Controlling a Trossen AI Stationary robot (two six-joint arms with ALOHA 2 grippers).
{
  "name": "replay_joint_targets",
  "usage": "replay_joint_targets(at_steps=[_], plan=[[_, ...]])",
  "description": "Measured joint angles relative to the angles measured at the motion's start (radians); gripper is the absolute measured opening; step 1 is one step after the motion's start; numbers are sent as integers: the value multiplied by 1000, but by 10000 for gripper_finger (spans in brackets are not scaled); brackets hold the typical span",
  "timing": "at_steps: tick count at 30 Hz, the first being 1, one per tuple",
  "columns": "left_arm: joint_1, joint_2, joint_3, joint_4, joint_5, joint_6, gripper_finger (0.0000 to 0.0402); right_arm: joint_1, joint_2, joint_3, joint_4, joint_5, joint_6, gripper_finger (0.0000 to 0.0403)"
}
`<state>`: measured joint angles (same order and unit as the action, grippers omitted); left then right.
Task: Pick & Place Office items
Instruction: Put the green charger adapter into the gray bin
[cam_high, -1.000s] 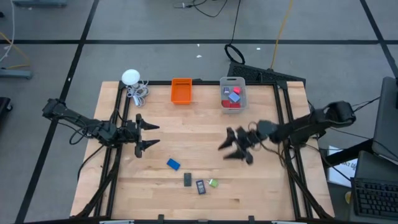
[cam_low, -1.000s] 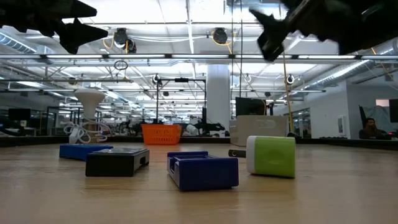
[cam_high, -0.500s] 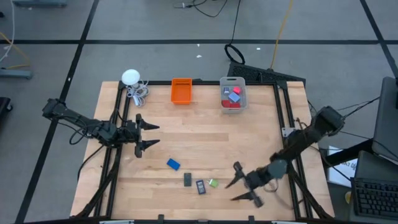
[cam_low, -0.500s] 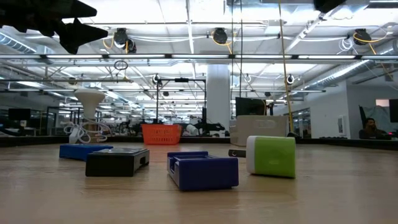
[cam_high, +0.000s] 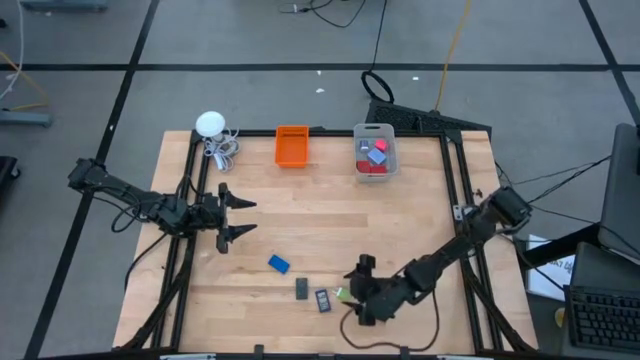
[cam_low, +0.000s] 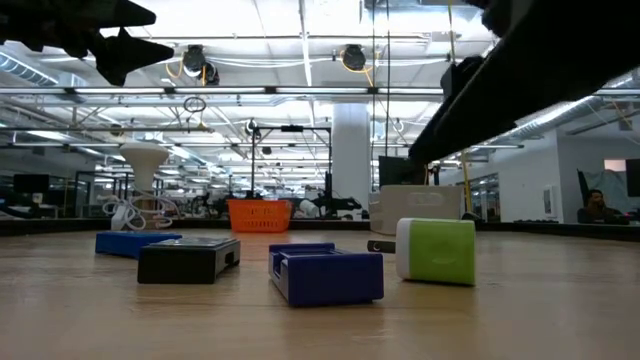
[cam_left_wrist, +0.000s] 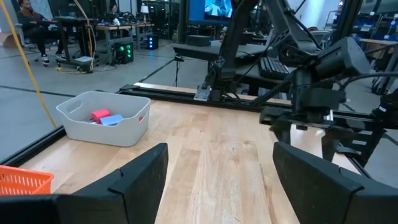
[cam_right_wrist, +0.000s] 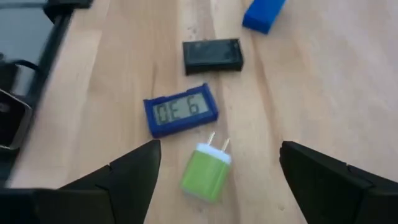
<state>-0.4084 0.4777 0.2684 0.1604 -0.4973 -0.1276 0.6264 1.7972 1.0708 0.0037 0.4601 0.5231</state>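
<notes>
My left gripper (cam_high: 238, 216) is just parked over the left side of the table (cam_high: 330, 215), fingers spread wide, nothing in them, well away from the loose stuff. Not the arm for this one.

The leftovers sit in a little row near the front edge. Using the green charger (cam_right_wrist: 206, 172) as the landmark and going left to right in the high view: the blue block (cam_high: 279, 264) is farthest out to its left and a bit further back, then the black flat piece (cam_high: 302, 289), then the blue little display thing (cam_high: 323, 300) just beside the charger, then the charger itself (cam_high: 343, 294). The grey bin (cam_high: 374, 150) at the back already has red and blue bits in it, well apart from all this.

My right gripper (cam_high: 362, 290) is the near one, hovering just to the right of the charger, fingers wide apart and empty. In my right wrist view the charger sits between my two fingers and slightly ahead, prongs pointing away from me toward the display piece. Its long axis runs roughly along my reach, a bit tilted, so I'd guess the fingers close across its short sides. Mostly a straight drop; main worry is nudging the display piece, since it's so close.
</notes>
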Motion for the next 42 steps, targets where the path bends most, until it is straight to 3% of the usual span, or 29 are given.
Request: replay_joint_targets(at_steps=[5,13,33,42], plan=[[0,0,0,0,0,0,292,-35,4,-29,-7,-97,117,314],[0,0,0,0,0,0,292,-33,102,-32,108,-122,77,314],[0,0,0,0,0,0,292,-83,137,-34,93,-67,14,312],[0,0,0,0,0,0,292,-98,137,-33,93,-104,-42,279]])
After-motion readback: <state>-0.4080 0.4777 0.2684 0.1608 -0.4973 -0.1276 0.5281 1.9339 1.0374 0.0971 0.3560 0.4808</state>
